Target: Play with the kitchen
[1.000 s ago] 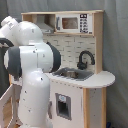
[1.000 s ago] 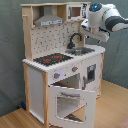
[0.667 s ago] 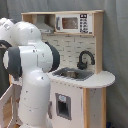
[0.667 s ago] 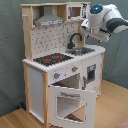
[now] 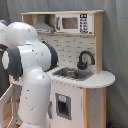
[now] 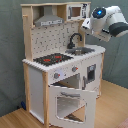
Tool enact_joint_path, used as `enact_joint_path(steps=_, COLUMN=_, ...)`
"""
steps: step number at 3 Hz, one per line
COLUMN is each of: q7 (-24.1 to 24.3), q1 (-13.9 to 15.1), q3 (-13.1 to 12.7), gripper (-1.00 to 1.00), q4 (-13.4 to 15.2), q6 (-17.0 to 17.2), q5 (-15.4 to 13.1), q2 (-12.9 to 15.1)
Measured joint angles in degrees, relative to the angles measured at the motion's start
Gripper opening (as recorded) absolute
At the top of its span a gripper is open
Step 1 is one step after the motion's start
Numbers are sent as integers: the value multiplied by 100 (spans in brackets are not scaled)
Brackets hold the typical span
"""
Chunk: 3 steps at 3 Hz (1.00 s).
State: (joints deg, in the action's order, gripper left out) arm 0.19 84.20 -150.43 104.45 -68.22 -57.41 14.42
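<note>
The toy play kitchen (image 6: 60, 65) stands upright on the wooden floor (image 6: 107, 107), its long axis vertical. In the second exterior view the windowed oven door (image 6: 67, 102) hangs open, tilted outward below the black-red hob (image 6: 51, 59), with the knobs (image 6: 65, 72) on the front panel between them. The steel sink (image 5: 74, 74) and black faucet (image 5: 85, 59) sit on the counter, a toy microwave (image 5: 72, 22) and grey hood (image 6: 47, 21) above. The Panda arm (image 6: 106, 22) hovers at the second exterior view's upper right, above the sink end, so the kitchen lies below and toward that same view's left. Its gripper seems hidden; I cannot tell its state.
</note>
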Motion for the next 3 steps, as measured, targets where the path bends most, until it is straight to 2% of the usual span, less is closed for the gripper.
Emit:
enact_joint_path(steps=2, q7=-213, q1=-584, q3=0, gripper=100, q4=1, q6=402, q5=-952, q2=-157)
enact_joint_path(steps=3, q7=-358, q1=-821, q3=4, gripper=100, q4=2, q6=450, q5=-1407, q2=-455)
